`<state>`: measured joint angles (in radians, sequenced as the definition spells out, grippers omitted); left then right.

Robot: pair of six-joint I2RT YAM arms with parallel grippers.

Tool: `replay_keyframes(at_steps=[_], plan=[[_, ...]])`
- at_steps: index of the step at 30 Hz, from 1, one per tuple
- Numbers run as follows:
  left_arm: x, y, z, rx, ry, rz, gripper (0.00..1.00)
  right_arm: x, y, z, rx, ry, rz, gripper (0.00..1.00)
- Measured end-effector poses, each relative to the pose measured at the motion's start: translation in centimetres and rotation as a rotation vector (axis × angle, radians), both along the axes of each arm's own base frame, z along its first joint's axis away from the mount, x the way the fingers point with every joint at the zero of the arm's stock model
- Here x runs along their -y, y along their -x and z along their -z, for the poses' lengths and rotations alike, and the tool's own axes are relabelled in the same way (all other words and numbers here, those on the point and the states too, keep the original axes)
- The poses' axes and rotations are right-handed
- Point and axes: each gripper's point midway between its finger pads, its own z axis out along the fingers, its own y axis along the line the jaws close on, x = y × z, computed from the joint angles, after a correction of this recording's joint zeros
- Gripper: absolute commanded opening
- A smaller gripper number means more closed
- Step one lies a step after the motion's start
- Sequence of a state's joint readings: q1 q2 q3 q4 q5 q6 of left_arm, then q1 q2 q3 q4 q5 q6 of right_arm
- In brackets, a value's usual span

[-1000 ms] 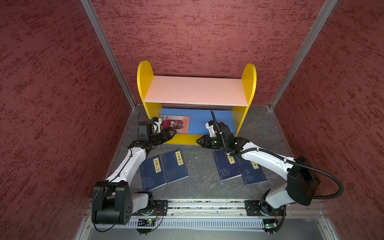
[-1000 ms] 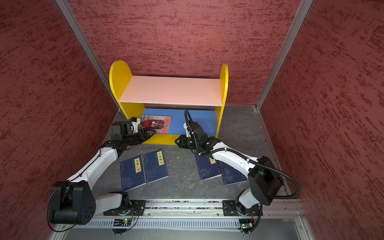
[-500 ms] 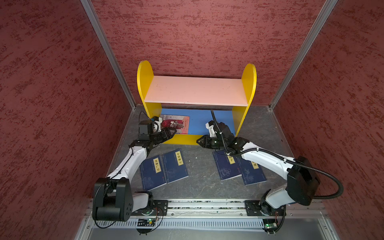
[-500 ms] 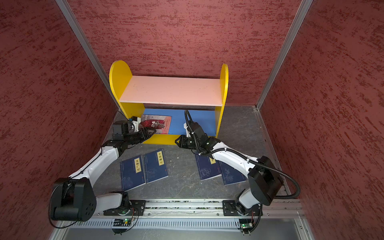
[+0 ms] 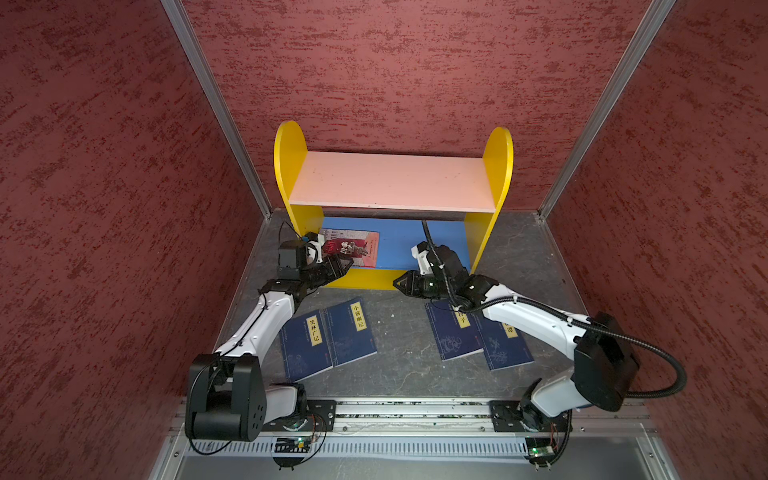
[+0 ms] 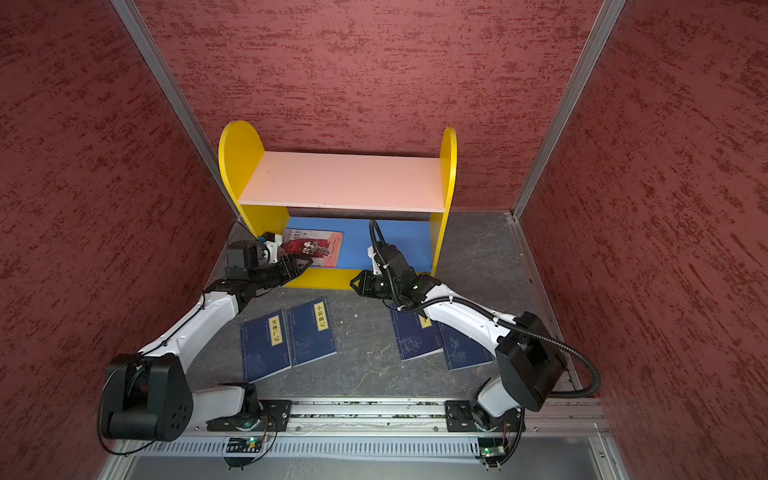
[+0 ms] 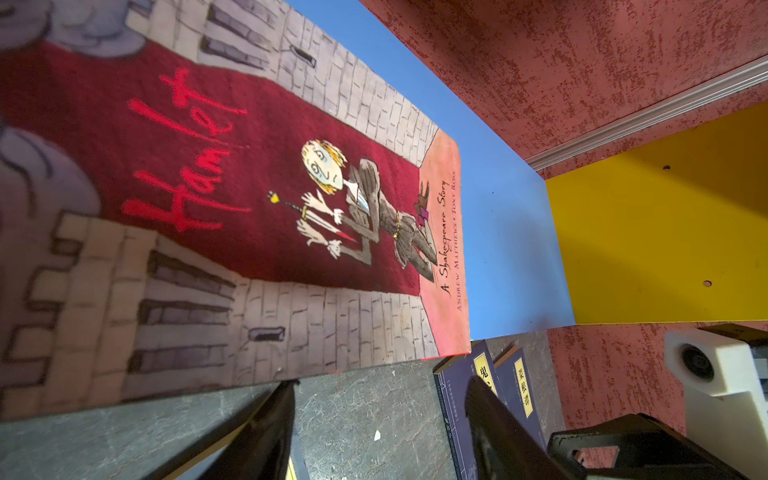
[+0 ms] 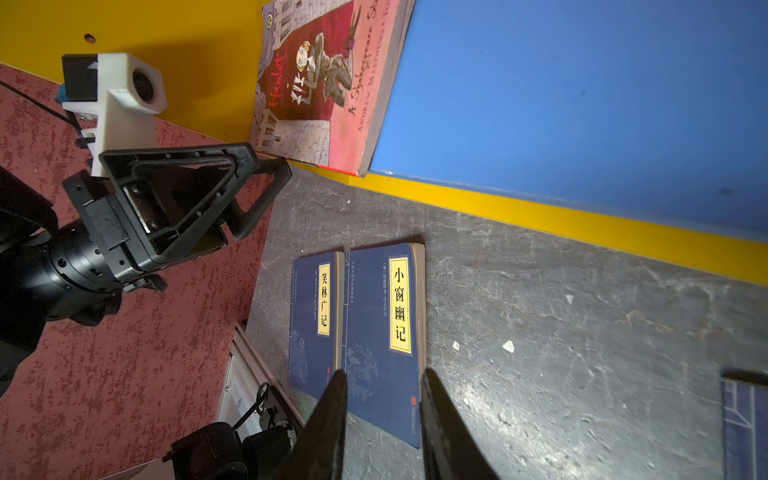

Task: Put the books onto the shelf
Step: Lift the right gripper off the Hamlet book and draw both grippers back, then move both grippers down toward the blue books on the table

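Lying on the shelf (image 5: 289, 166), lower board, left end, red book (image 5: 358, 248) jutted over the front edge, left pincer (image 5: 348, 262) open at its corner, right pincer (image 5: 396, 283) slightly parted, empty, before the shelf, four blue books (image 5: 351, 332) on the table (image 5: 401, 370) in front.

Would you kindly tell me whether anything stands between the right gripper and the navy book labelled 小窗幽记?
Nothing visible does: in the right wrist view the right gripper, open and empty, faces that navy book across bare tabletop. The left gripper sits aside by the red book.
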<state>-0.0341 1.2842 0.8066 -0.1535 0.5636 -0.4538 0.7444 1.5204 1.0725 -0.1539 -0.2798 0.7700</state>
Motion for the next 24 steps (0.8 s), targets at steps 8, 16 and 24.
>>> replay_keyframes(at_steps=[8,16,24], plan=[[-0.1,1.6,-0.6,-0.046,-0.002,-0.001,0.69,0.3,0.3,-0.2,0.004,0.002,-0.001,0.4],[-0.2,7.8,-4.1,-0.111,0.023,0.003,0.73,2.5,3.7,0.6,-0.028,0.016,-0.033,0.51],[-0.6,11.7,1.2,-0.342,0.063,-0.016,0.76,6.3,6.7,5.6,-0.175,0.142,0.049,0.59]])
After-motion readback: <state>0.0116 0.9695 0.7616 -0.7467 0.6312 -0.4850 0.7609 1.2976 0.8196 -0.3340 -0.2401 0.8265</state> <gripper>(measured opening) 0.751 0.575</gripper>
